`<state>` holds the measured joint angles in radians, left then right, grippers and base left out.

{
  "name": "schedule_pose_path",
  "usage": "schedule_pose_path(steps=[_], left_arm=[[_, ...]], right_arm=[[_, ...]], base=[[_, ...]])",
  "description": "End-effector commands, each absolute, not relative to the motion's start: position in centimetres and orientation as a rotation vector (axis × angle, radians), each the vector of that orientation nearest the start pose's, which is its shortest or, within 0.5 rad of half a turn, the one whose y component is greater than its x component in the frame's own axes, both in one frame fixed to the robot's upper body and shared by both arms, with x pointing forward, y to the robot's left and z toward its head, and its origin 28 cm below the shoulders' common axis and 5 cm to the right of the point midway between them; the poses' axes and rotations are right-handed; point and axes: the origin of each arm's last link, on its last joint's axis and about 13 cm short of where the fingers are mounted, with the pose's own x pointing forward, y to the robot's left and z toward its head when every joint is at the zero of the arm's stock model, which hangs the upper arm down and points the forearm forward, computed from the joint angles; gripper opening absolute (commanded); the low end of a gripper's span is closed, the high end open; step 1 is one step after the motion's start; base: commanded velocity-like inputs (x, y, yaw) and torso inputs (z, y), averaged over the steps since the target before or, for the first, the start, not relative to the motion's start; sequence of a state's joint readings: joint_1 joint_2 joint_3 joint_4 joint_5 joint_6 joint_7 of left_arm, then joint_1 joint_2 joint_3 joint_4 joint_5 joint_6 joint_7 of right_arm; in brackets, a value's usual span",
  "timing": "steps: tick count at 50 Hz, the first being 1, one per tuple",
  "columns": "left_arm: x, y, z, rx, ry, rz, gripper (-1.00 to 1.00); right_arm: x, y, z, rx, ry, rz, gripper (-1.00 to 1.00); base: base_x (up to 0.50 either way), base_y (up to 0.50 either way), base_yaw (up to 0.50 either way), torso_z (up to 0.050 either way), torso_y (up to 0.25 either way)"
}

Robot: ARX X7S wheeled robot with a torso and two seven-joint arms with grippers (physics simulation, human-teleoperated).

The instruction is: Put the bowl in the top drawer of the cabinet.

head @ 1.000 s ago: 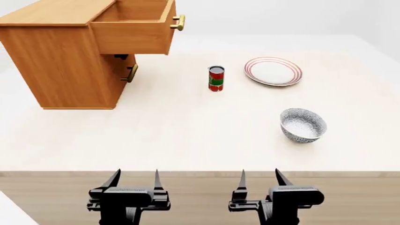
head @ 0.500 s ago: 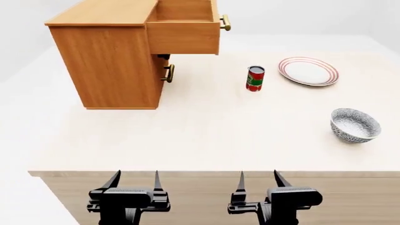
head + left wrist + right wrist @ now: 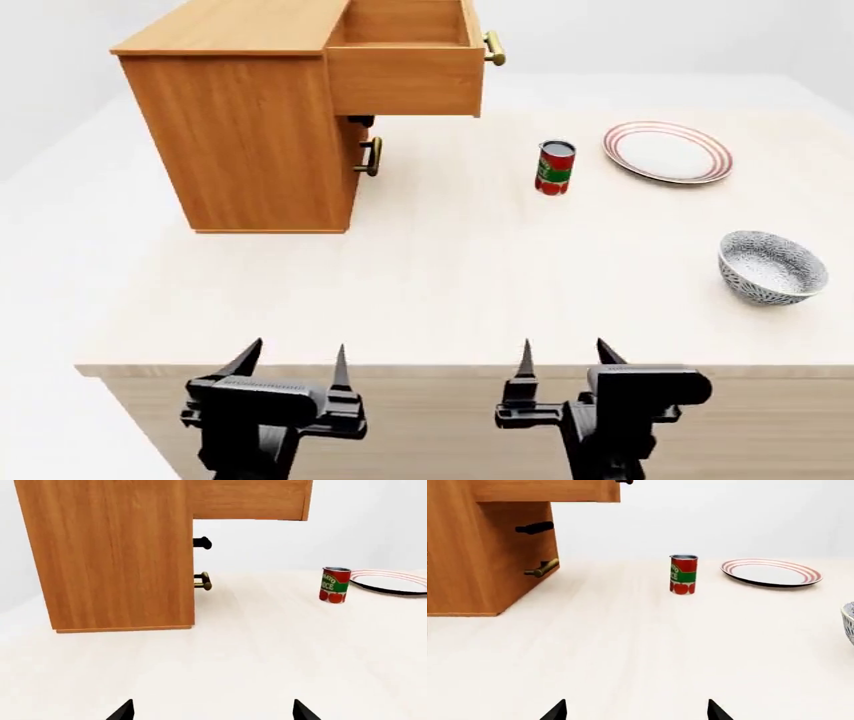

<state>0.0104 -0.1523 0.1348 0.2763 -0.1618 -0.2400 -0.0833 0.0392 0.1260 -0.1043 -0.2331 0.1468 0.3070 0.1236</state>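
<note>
Table [image 3: 627, 650]: plain white top, filling the lower view.

Cabinet [image 3: 474, 555]: orange wood, standing on the table at one side; only part in frame.

Top drawer [image 3: 547, 491]: pulled out, overhanging the cabinet front; underside and side visible.

Lower drawer handle [image 3: 542, 569]: brass bar on the cabinet front, a dark peg above it.

Can [image 3: 683, 574]: red and green label, upright, between cabinet and plate, apart from both.

Plate [image 3: 771, 572]: white, red rim rings, flat on the table.

Bowl [image 3: 848, 622]: speckled sliver at the frame edge.

Right gripper [image 3: 635, 711]: two dark fingertips, spread apart, nothing between them.
</note>
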Motion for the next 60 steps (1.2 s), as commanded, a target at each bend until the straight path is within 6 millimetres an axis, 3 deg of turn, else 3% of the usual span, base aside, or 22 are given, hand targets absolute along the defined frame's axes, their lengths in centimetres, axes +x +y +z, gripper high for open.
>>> schedule_pose_path(steps=[1,13,22,30,36,60], left_arm=[[19.4,21.0,11.0,0.018,-0.081,-0.18,1.0],[17.8,22.7,17.1,0.006,-0.159,-0.203,1.0],[16.6,24.4,21.3,-0.047,-0.179,-0.248,1.0],[15.3,25.2,24.6,-0.042,-0.217,-0.292,1.0],[14.0,25.5,26.3,-0.055,-0.236,-0.301,1.0],[13.2,26.0,27.8,-0.035,-0.266,-0.294,1.0]], right_arm=[[21.4,-10.7,10.2,0.015,0.041,0.03,1.0],[21.1,-12.5,17.4,-0.053,-0.019,0.048,1.0],[22.9,-13.6,22.7,-0.094,-0.075,0.056,1.0],[23.7,-14.8,26.2,-0.09,-0.108,0.039,1.0],[24.3,-15.6,27.7,-0.081,-0.114,0.022,1.0],[26.9,-16.3,29.1,-0.08,-0.08,0.033,1.0]], base=[[0.0,0.0,0.0,0.0,0.0],[0.0,0.0,0.0,0.0,0.0],[0.0,0.0,0.0,0.0,0.0],[0.02,0.0,0.0,0.0,0.0],[0.04,0.0,0.0,0.0,0.0],[0.11,0.0,0.0,0.0,0.0]])
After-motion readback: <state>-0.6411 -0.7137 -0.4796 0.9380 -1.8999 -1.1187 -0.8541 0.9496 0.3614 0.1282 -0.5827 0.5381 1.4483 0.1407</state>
